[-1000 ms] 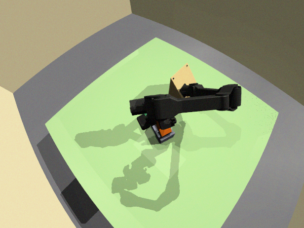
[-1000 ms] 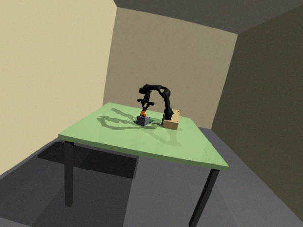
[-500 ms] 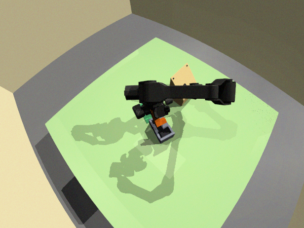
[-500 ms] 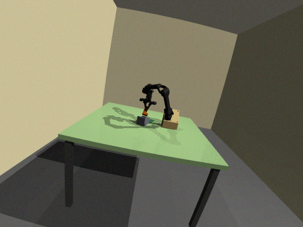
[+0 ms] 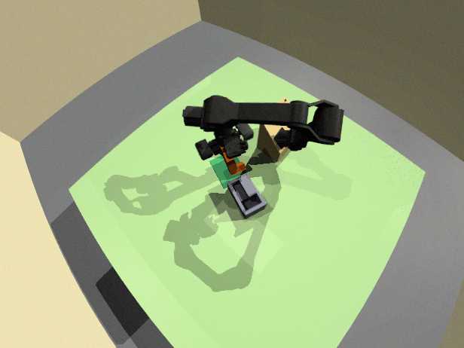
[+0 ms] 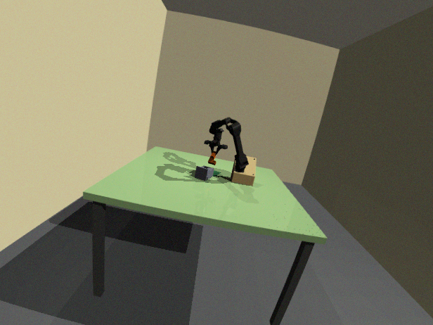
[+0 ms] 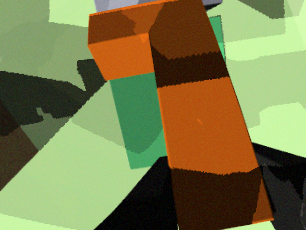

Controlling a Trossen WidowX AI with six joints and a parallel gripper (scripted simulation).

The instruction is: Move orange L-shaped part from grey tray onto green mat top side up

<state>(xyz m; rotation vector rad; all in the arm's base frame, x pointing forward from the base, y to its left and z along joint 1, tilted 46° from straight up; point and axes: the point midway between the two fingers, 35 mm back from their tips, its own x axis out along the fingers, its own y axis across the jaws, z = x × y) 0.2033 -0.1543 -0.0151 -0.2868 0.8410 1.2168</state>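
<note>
My gripper (image 5: 223,151) (image 6: 214,153) (image 7: 206,159) is shut on the straight end of the orange part (image 5: 236,168) (image 6: 211,161) (image 7: 205,120). The part hangs in the air, tilted, with its L-shaped end lower and towards the tray. The grey tray (image 5: 255,185) (image 6: 201,173) stands on the table, its pocket empty and dark; only a strip of it shows at the top of the wrist view. The green mat (image 5: 218,166) (image 6: 216,173) (image 7: 135,115) lies beside the tray, below the part, which partly hides it.
The wooden base block (image 5: 266,142) (image 6: 242,179) of the arm stands near the mat, on the side away from the tray in the exterior view. The light green table (image 5: 320,241) (image 6: 169,197) carries everything, with arm shadows across it.
</note>
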